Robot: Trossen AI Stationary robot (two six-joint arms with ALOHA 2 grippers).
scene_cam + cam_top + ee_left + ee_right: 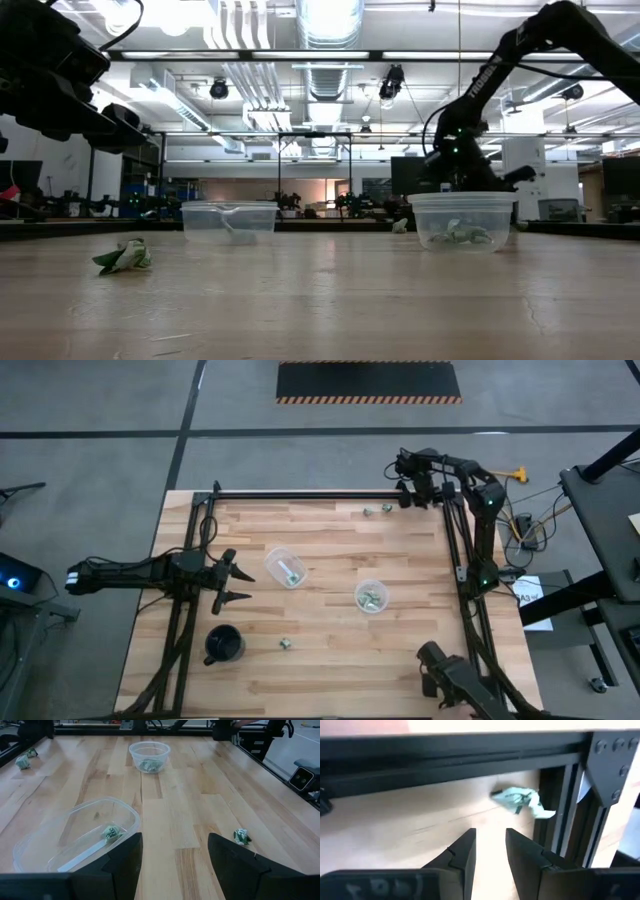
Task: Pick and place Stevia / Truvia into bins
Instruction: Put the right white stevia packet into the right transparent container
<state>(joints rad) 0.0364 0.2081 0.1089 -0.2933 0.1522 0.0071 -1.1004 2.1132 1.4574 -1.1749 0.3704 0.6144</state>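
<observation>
I see one loose packet (pixel 285 644) nearest the front edge of the wooden table (pixel 330 670), right of the black cup (pixel 224 645) (same crumpled green-white packet shows in the low view (pixel 124 256) and beside my left fingers in the left wrist view (pixel 242 837)). Left gripper (pixel 236 582) hangs at the table's left side, jaws spread wide, nothing between them, pointed at the left bin (pixel 284 567). That bin sits tilted in the left wrist view (pixel 80 840), holding one packet (pixel 112 833). Right bin (pixel 370 596) stands upright near mid-table, apart from the left one, with several packets inside (pixel 456 232). Farther back, two more packets lie near the far rail: one (pixel 367 512) and one just beside it (pixel 385 509). Right gripper (pixel 408 497) is at the far right corner by the black frame (pixel 300 495), jaws partly closed with a narrow gap, gripping nothing; a packet (pixel 522 800) lies on the wood just ahead of its fingers (pixel 461 855), next to the frame post
</observation>
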